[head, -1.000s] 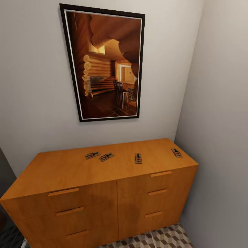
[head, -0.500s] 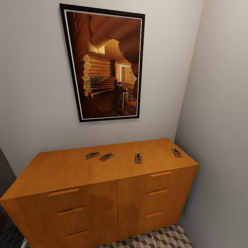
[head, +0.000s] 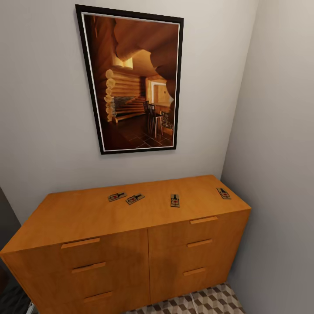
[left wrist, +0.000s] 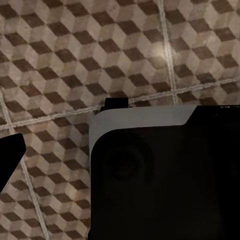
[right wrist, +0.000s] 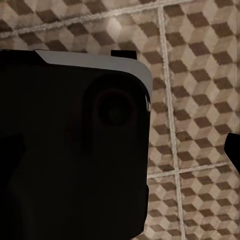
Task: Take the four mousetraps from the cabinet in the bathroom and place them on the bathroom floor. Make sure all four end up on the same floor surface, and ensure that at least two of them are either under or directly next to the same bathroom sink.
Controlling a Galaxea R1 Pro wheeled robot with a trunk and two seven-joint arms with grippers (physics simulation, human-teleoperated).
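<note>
Four mousetraps [head: 175, 200] lie in a left-to-right row atop the cabinet [head: 131, 244], both pincers low over the floor [left wrist: 75, 60], their spread untellable.

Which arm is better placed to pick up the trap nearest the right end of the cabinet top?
Probably the right arm, by side alone. That mousetrap lies at the right end of the cabinet, near the side wall. Both wrist cameras look down at the bathroom floor, so neither arm is raised yet.
</note>
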